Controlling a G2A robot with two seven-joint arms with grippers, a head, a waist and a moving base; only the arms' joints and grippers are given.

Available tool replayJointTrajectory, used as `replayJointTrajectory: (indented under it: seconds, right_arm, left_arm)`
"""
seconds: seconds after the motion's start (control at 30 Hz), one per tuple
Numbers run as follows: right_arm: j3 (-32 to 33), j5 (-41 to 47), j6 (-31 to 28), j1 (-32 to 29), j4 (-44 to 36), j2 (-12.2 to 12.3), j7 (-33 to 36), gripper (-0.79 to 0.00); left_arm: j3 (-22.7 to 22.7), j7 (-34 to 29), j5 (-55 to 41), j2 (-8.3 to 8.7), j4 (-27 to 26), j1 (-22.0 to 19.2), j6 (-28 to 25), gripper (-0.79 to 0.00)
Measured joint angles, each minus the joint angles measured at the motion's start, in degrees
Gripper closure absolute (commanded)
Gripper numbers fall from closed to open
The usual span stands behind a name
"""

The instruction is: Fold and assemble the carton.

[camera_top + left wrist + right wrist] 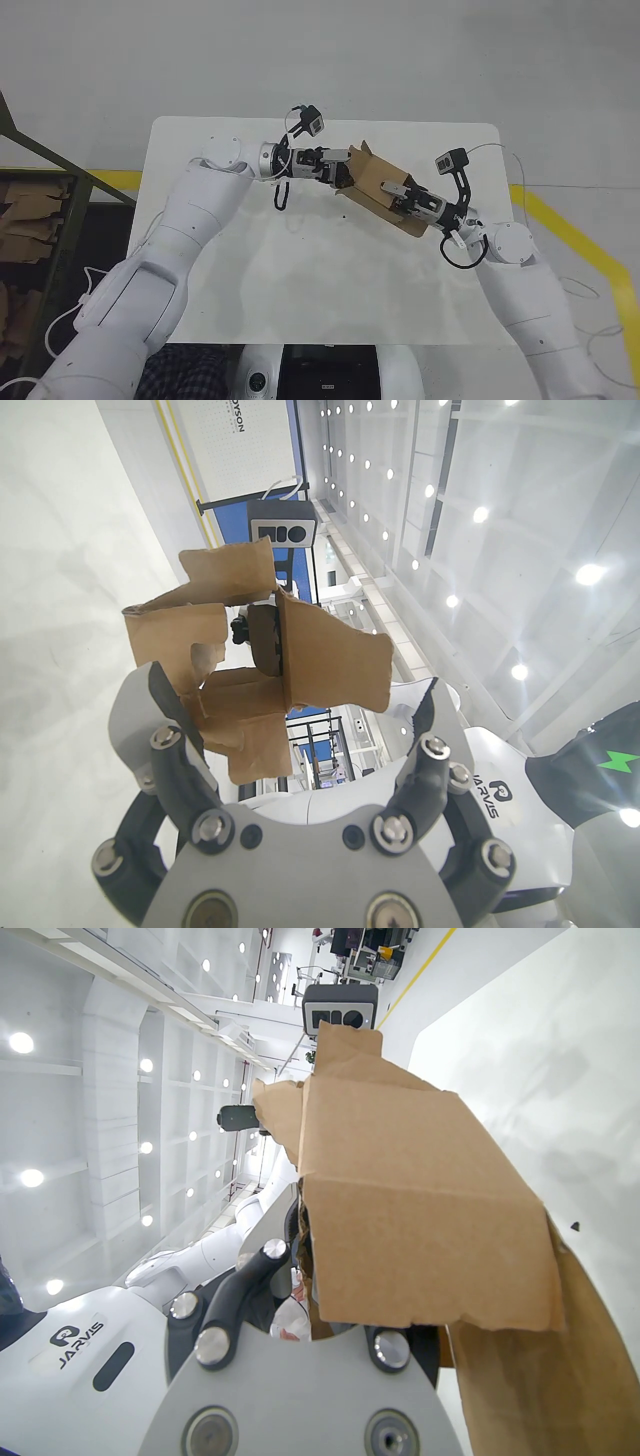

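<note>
- The carton (378, 183) is held over the table (300, 290), clamped by the right gripper (412, 198).
- The left gripper (294, 677) is spread wide at its flaps.
- Light, easily torn cardboard; probably best gripped near creases.

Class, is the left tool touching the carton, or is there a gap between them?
Touching. The left wrist view shows the carton with its torn lower flap lying against one finger pad of the open left tool. The other finger stands clear of it.
</note>
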Motion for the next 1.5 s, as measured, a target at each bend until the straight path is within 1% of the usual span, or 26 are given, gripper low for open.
replayJointTrajectory:
  seconds: [0.97, 1.27, 1.5]
  right_arm:
    - [-0.35, 0.36, 0.06, 0.41, 0.77, -0.18, -0.15, 0.000]
    - [0.42, 0.62, 0.21, 0.72, 1.17, -0.12, -0.55, 0.000]
    - [2.33, 0.95, 0.00, 0.63, 1.97, 0.14, -1.64, 0.000]
  left_arm:
    - [0.91, -0.51, 0.47, -1.33, -0.58, -0.70, 0.51, -0.785]
    - [0.50, -0.51, 0.46, -1.40, -0.08, -0.52, 0.51, -0.785]
    - [-1.13, -0.20, 0.80, -0.85, 1.58, -0.49, 0.20, -0.785]
